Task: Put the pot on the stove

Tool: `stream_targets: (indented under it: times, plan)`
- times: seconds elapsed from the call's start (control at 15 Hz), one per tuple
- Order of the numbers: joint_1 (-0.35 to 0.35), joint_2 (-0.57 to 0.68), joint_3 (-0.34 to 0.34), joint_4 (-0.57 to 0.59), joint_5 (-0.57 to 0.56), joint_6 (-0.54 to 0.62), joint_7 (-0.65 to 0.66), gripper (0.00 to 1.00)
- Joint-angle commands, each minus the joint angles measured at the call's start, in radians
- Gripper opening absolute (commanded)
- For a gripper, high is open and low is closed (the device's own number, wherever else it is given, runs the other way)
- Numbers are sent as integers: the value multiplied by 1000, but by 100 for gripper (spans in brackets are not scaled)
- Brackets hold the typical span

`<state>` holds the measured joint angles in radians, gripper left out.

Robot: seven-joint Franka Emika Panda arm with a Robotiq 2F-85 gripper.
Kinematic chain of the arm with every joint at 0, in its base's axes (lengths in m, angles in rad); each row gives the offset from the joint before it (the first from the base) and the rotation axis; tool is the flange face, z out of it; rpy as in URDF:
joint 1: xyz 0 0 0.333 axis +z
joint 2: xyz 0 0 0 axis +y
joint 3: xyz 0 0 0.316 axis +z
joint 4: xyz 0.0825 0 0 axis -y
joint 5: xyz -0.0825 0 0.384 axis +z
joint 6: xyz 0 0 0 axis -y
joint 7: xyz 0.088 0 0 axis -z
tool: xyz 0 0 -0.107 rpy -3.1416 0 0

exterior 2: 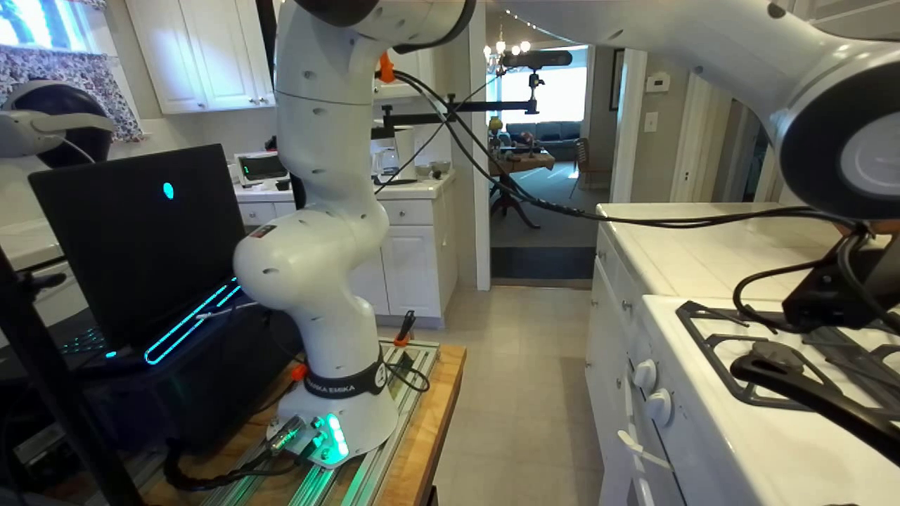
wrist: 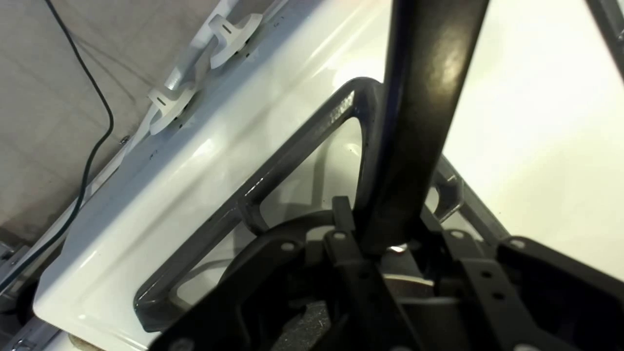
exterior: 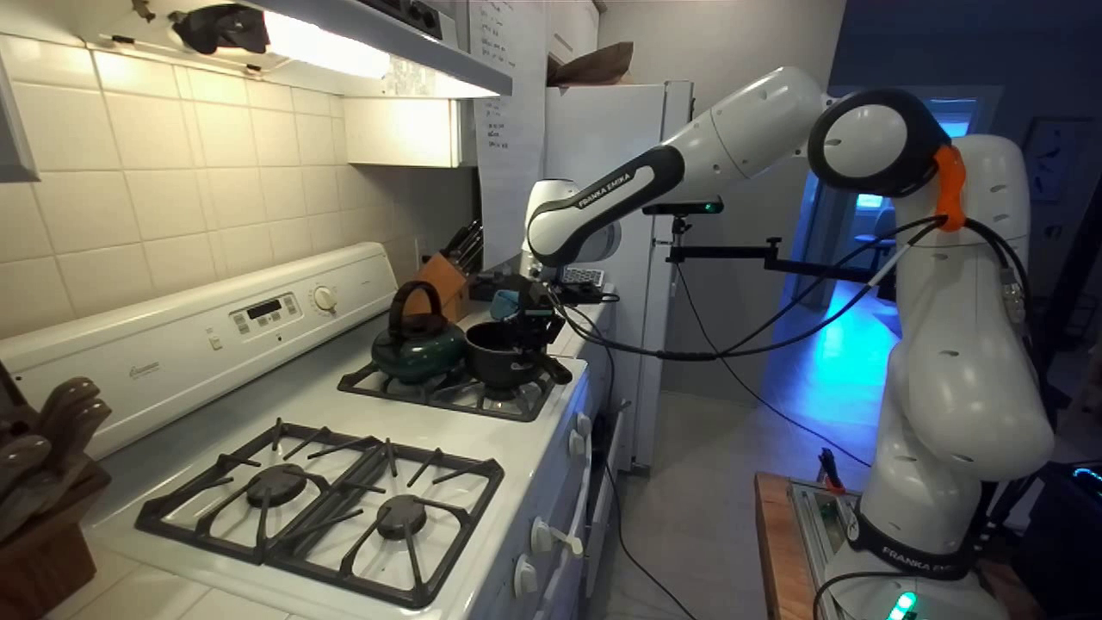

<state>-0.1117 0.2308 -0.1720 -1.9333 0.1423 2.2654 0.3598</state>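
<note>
Black on black, the pot (exterior: 492, 366) and the gripper (wrist: 387, 217) merge in an exterior view, so I lose part of the rim. The fingers (wrist: 343, 213) are pinched in on the pot's handle (exterior 2: 808, 390) from both sides and hide most of the bowl in the wrist view. An exterior view cuts off the bowl, showing only the handle. The pot is over the stove (exterior: 344, 413), just beside the dark green kettle (exterior: 422, 351); whether it touches the grate (exterior: 430, 399) I can't tell. A knife block (exterior: 439, 280) stands partly hidden behind the kettle.
</note>
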Motion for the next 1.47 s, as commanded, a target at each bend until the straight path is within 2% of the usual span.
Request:
stream_targets:
  times: [0.0,0.07,0.2,0.53,0.8,1.4]
  plan:
    - [8,-26,9,-8,-11,-7,23,8]
    - [10,-26,7,-8,-18,-4,30,57]
    - [12,-30,9,-10,-22,0,30,64]
    - [20,-52,14,-14,-22,3,29,98]
    - [21,-113,15,-35,-43,0,-5,100]
    - [-2,-300,18,-126,-48,-57,-208,100]
